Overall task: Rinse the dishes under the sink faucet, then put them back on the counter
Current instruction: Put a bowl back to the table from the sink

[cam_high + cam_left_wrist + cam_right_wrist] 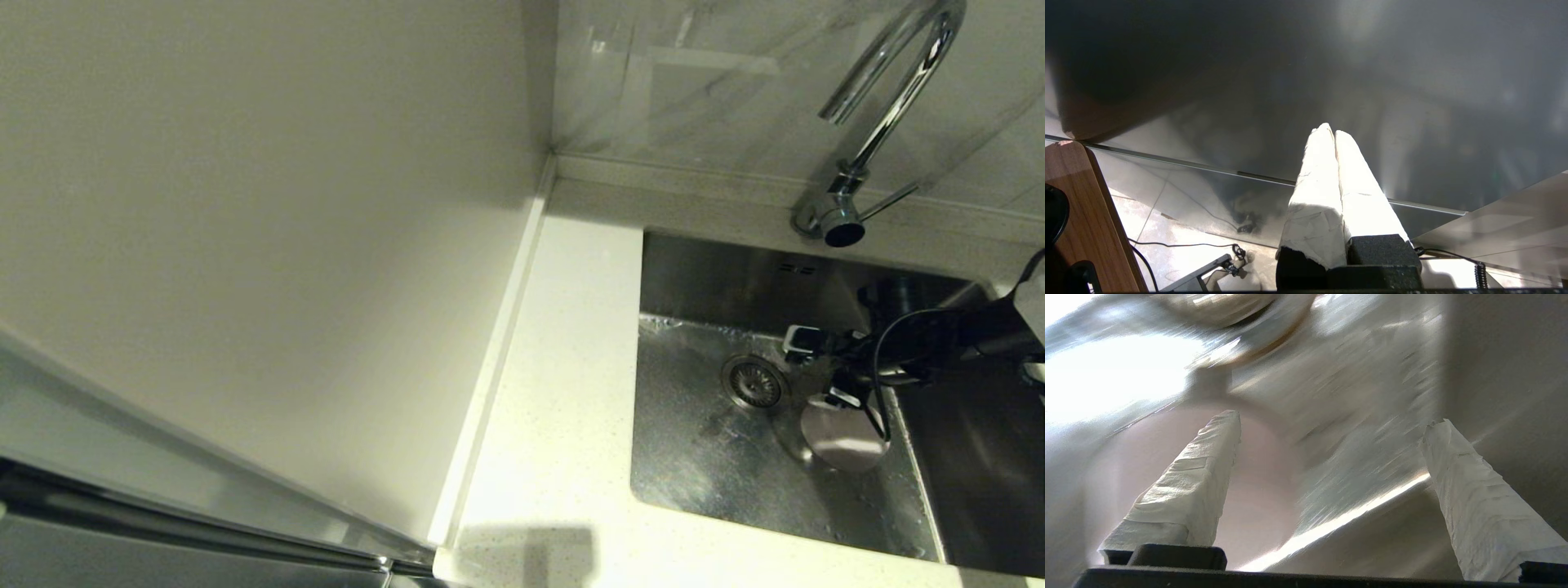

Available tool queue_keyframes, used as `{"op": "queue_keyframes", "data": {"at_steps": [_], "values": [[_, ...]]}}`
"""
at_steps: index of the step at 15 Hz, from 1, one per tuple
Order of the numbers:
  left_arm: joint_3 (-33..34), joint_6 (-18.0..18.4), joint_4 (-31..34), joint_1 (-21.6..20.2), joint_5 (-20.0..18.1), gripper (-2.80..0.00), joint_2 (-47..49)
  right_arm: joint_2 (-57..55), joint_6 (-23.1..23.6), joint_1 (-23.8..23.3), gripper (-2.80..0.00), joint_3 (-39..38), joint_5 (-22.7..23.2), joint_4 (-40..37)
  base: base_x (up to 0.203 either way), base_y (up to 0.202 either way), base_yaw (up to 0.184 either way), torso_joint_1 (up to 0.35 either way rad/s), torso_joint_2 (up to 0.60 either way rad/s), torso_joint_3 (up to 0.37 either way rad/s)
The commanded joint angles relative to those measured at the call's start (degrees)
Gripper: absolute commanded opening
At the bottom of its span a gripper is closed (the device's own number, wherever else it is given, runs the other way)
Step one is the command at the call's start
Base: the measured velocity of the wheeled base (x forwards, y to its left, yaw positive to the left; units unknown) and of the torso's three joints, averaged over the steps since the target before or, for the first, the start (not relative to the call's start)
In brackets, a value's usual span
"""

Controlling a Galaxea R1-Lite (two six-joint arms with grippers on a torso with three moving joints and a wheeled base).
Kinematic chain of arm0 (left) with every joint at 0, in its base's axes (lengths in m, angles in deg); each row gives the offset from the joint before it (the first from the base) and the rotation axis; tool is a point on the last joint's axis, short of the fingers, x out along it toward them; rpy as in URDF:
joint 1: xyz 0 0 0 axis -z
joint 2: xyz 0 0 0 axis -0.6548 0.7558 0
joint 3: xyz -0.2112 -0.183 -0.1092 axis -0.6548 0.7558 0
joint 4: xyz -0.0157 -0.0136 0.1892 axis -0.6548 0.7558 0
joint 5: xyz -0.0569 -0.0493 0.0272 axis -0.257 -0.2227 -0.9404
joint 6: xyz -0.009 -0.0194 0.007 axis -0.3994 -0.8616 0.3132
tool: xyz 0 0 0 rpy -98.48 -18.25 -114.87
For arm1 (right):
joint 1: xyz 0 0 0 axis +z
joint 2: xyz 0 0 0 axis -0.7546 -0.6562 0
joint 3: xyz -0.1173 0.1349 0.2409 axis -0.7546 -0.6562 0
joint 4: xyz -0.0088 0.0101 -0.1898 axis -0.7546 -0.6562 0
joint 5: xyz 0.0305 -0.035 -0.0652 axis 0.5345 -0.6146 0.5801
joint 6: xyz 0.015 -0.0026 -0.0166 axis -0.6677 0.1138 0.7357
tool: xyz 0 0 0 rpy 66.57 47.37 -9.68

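Down at the right of the head view, our right tool (816, 371) hangs in the sink (694, 457), fingers spread wide and holding nothing, above the pink bowl (845, 437) lying beside the drain (753, 381). We judge it light, stiff and wet-slick, best pinched across the rim. Our left tool (1331, 132) is parked away from the bench (563, 392), fingers pressed together.

Dim, yellowish head view with glare on the sink (702, 457); right wrist view motion-blurred and overexposed.
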Motion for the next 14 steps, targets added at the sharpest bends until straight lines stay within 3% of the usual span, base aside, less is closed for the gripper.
{"op": "queue_keyframes", "data": {"at_steps": [1,4,9,14], "values": [[0.2,0.0,0.0,0.0,0.0,-2.8,0.0,9.0,-0.7,-0.9,0.0,-1.9,1.8,-16.1,0.0,0.0,0.0,0.0,0.0,0.0],[0.2,0.0,0.0,0.0,0.0,-2.8,0.0,18.2,-2.1,-1.4,0.0,-6.5,3.4,-26.3,0.0,0.0,0.0,0.0,0.0,0.0],[0.1,0.0,0.0,0.0,0.0,-2.8,0.0,22.1,-2.2,-3.1,0.0,-16.3,1.7,-30.2,0.0,0.0,0.0,0.0,0.0,0.0],[0.2,0.0,0.0,0.0,0.0,-2.8,0.0,15.7,-2.9,-4.2,0.0,-16.6,2.3,-28.9,0.0,0.0,0.0,0.0,0.0,0.0]]}}
